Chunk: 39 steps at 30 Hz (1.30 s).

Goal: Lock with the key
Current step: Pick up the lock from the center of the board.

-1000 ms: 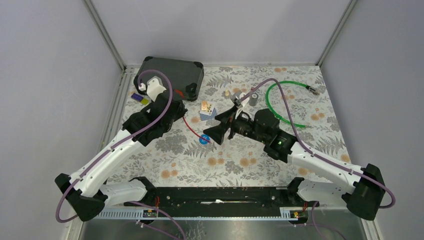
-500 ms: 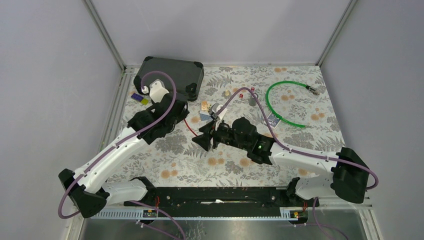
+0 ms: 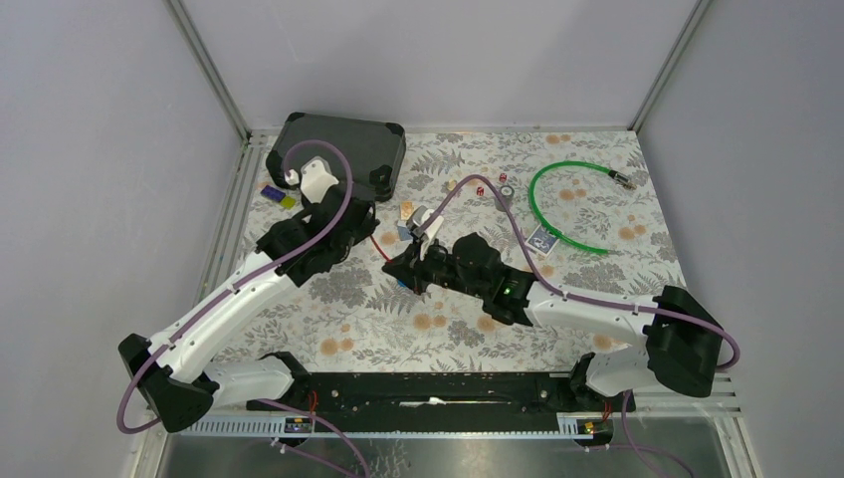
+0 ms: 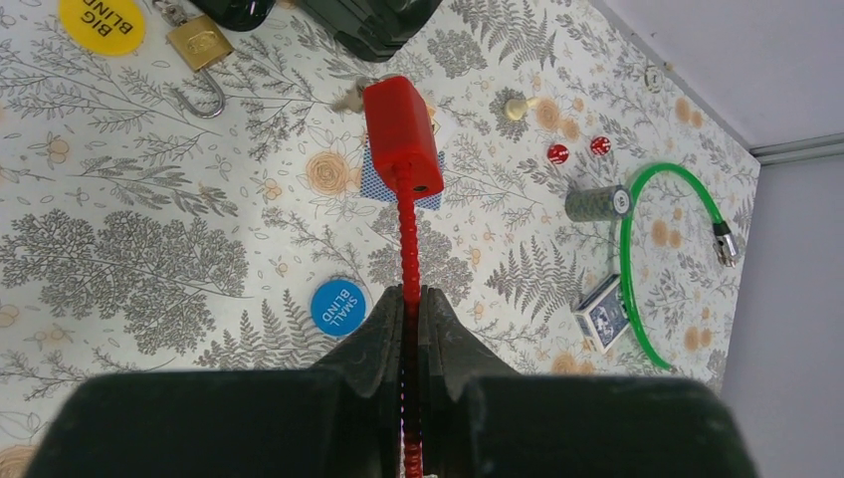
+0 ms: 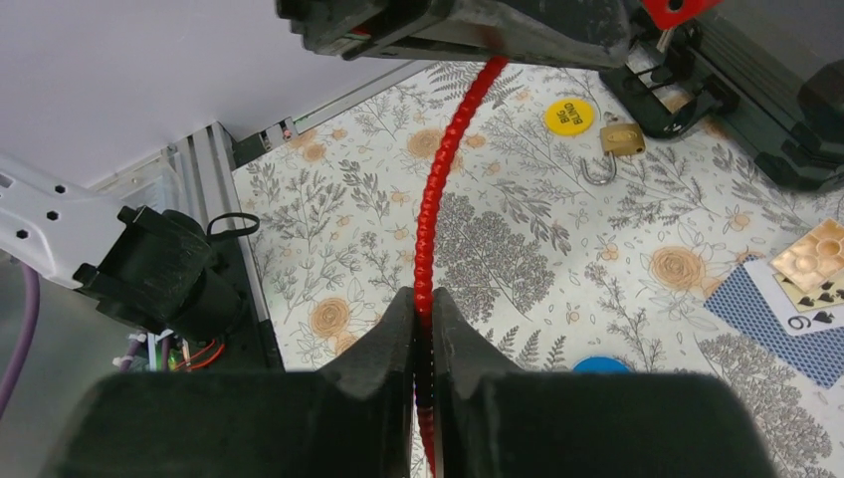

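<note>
Red cable lock: red block-shaped body on a ribbed red cable, held off the surface between the two grippers.
Lock body: just beyond the left gripper's fingertips; in the left wrist view it lies over a blue-backed playing card.
Left gripper: fingers closed tight on the cable, a short way below the body.
Right gripper: fingers pinched on the same cable, farther along it.
Key: small silvery piece at the body's far end; whether it sits in the keyhole cannot be told.
Brass padlock: lying on the surface beside a yellow "BIG BLIND" chip.
Blue chip: marked "SMALL BLIND", on the surface near the left gripper's fingertips.
Green cable loop: well apart, at the right, with a card deck by it.
</note>
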Each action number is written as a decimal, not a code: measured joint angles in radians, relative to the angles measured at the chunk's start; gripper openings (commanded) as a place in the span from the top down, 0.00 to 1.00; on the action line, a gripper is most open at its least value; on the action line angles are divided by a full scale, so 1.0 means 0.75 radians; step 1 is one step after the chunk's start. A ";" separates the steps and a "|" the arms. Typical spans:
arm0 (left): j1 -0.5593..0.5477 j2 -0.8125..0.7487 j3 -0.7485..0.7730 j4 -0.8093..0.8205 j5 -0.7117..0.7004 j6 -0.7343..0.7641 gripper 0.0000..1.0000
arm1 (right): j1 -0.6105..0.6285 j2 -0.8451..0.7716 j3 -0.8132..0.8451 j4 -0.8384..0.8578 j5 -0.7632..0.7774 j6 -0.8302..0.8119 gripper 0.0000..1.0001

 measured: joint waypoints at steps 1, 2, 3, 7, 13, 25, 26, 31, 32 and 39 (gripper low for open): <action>0.001 0.000 0.000 0.010 0.002 0.002 0.94 | 0.001 0.000 0.000 0.001 -0.001 -0.006 1.00; 0.001 0.000 0.000 0.019 0.003 0.008 0.81 | 0.004 0.000 0.000 0.008 0.000 -0.012 1.00; 0.000 -0.001 -0.001 0.032 0.009 0.025 0.65 | 0.005 -0.001 0.000 0.008 0.002 -0.018 1.00; 0.000 -0.029 -0.021 0.129 0.060 0.165 0.02 | 0.005 -0.037 0.000 -0.033 0.018 -0.044 1.00; 0.009 -0.253 -0.138 0.317 0.213 0.506 0.01 | 0.005 -0.215 0.023 -0.303 0.042 -0.107 1.00; 0.021 -0.755 -0.449 0.767 0.740 1.098 0.01 | 0.005 -0.495 0.179 -0.875 -0.104 -0.229 1.00; 0.021 -0.761 -0.454 0.771 0.813 1.139 0.01 | 0.005 -0.520 0.185 -0.911 -0.110 -0.234 1.00; 0.021 -0.771 -0.482 0.757 1.168 1.320 0.02 | 0.005 -0.611 0.253 -1.081 -0.184 -0.256 1.00; 0.021 -0.773 -0.493 0.755 1.226 1.354 0.02 | 0.005 -0.622 0.272 -1.105 -0.208 -0.259 1.00; 0.021 -0.816 -0.636 0.755 1.580 1.579 0.01 | 0.005 -0.683 0.396 -1.235 -0.353 -0.262 1.00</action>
